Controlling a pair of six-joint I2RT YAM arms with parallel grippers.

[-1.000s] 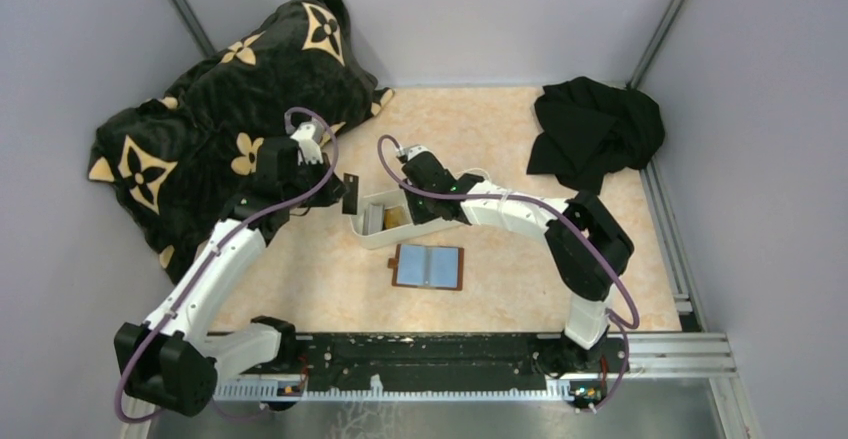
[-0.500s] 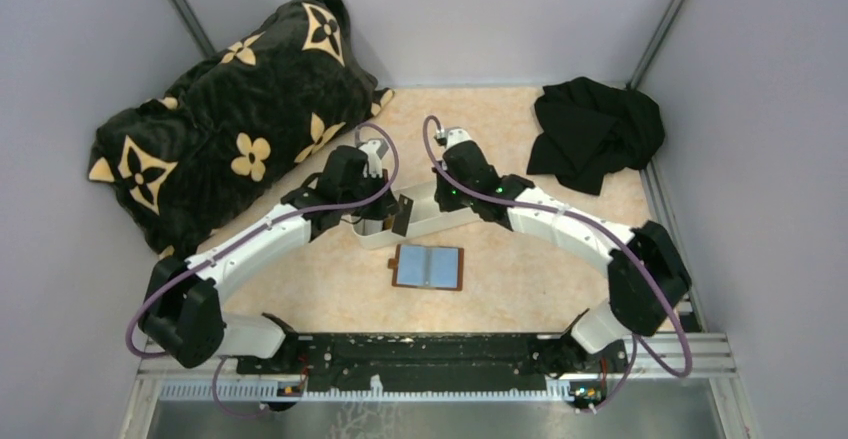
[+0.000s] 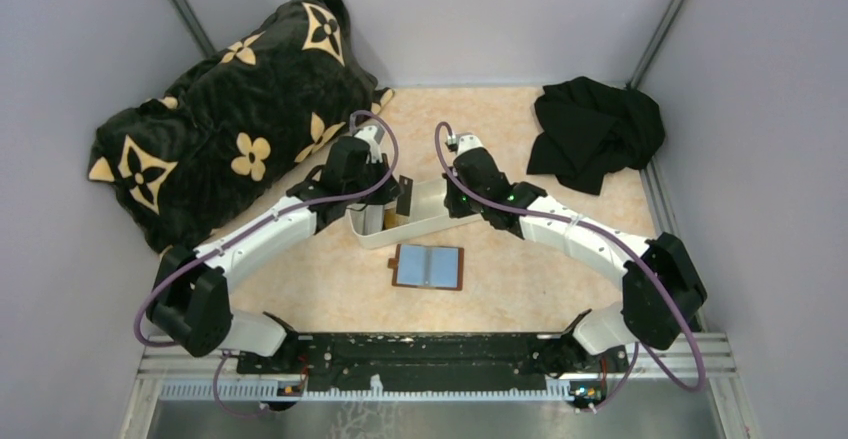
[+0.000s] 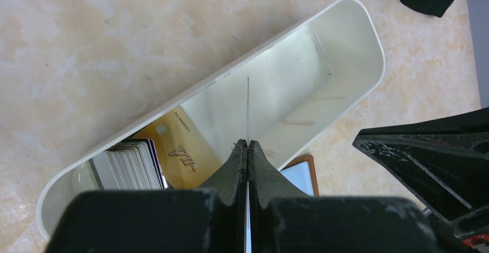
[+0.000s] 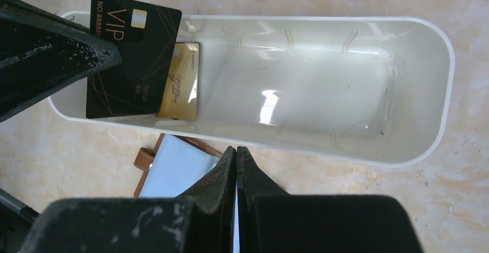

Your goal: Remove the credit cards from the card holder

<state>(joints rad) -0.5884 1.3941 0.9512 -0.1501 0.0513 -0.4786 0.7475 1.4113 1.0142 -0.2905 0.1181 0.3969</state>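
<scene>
Card holder lies open and flat on the worktop, centre, nearer the arm bases than the other items. Both blue-grey pocket faces are up, with a brown edge showing round them. No card is seen standing out of the pockets in the top view, but that view is too small to rule one out. Just past its far edge is a long white tray, set at a slant with its left end nearer. Credit cards are already in that left end: a gold card flat on the floor and a pack of cards on edge against the end wall. One more, a black card lettered "VIP", hangs upright over the same end, pinched by the left tool. The fingers are pressed on it, and in the left wrist view the card shows edge-on as a thin line. Cannot tell whether its lower edge touches the tray.

Judgement: it is held vertical over the stocked end so that it lands with the others, and the step in hand is the deposit, late in the task. Risk: released upright, it may tip over the near rim.

Right tool hangs above the tray's right part, apart from it. Its fingers are pressed together and nothing shows past the tips. Judgement: parked there to leave the left end free. Further out, not involved, are a black-and-tan cushion far left and a black cloth far right.
</scene>
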